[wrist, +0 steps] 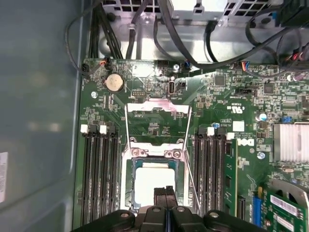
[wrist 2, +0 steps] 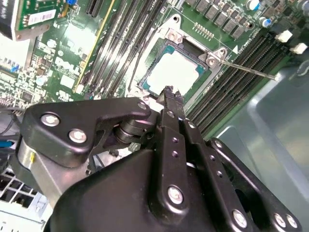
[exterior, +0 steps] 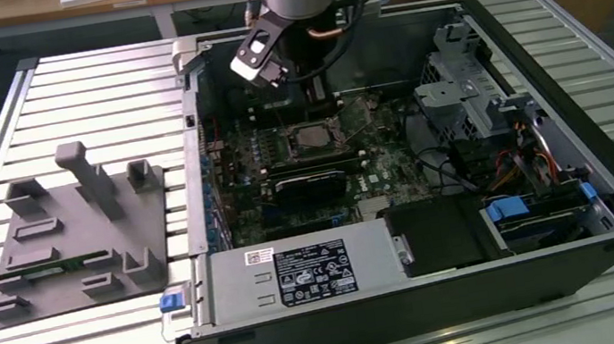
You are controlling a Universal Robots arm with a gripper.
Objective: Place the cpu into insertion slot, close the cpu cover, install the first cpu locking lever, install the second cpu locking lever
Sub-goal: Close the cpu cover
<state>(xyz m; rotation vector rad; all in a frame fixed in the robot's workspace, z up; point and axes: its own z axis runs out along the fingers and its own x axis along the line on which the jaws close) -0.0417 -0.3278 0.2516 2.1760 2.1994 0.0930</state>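
Note:
The cpu (wrist: 153,181) (wrist 2: 175,72) lies flat in the insertion slot (wrist: 129,180), its pale metal top facing up. In the exterior view the cpu (exterior: 312,138) is in the middle of the motherboard. The cpu cover (wrist: 157,107) is swung back open beyond the slot, and the board shows through its cut-out. Thin wire locking levers (wrist: 189,130) (wrist 2: 248,69) stand free beside the slot. My gripper (wrist: 165,193) (wrist 2: 169,94) (exterior: 316,89) is shut with nothing between its fingers. Its tips hover over the cpu's near edge.
Black memory slots (wrist: 99,179) run along both sides of the socket, and a green card (wrist: 231,179) stands in one. Cables (wrist: 145,29) hang past the board's far edge. The power supply (exterior: 297,274), the drive cage (exterior: 471,95) and a grey fixture plate (exterior: 74,227) surround the work area.

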